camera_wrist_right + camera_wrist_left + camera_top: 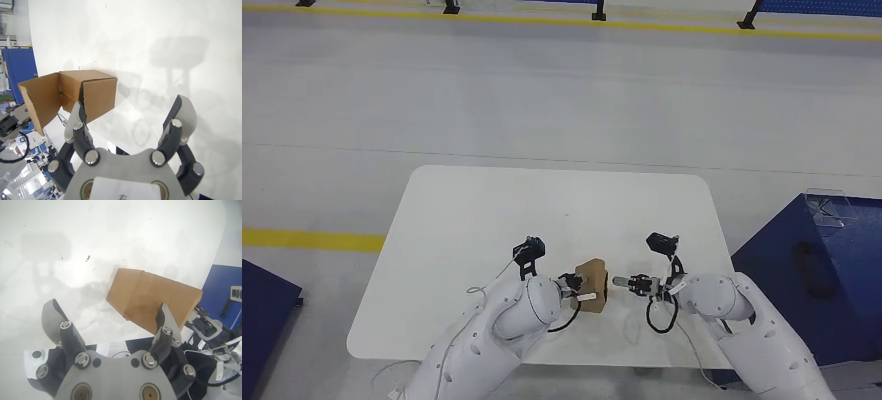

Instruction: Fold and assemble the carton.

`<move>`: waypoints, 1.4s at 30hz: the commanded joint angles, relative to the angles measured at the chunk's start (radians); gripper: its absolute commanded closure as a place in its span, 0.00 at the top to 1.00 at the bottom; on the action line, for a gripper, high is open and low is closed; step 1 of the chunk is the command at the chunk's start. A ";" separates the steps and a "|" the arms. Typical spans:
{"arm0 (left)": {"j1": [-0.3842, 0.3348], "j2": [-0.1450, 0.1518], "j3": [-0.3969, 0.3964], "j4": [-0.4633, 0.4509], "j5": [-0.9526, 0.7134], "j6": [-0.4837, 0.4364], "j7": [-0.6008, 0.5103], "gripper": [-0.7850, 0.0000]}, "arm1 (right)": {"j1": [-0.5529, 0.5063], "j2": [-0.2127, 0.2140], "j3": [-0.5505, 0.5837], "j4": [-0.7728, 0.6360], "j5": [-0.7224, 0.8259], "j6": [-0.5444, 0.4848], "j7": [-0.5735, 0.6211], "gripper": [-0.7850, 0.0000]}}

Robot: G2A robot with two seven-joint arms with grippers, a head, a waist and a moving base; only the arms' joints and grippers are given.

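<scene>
Flap-closing seems in hand: the carton (592,283) stands boxed, one flap (40,98) open, between left gripper (106,307) and right gripper (129,103), both jaws apart; next probably means pushing it shut.

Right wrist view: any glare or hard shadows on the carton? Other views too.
Right wrist view: carton evenly lit, no glare, soft grey shadow thrown on the table beside it; the table's edge bows from lens distortion. Left wrist view: table blown out to near white, carton plain matte brown. Top view: flat even light, carton's shadow barely shows.
</scene>
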 commanded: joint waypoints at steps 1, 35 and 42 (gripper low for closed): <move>0.004 0.001 -0.002 -0.007 0.003 -0.001 -0.002 1.00 | 0.005 -0.004 -0.016 0.007 -0.014 0.009 -0.006 1.00; -0.020 -0.029 0.051 0.060 -0.014 -0.011 -0.008 1.00 | -0.031 -0.018 0.026 -0.018 0.061 -0.034 -0.033 1.00; -0.013 -0.030 0.051 0.052 -0.009 -0.009 -0.006 1.00 | -0.018 -0.028 -0.006 -0.005 0.044 -0.031 -0.048 1.00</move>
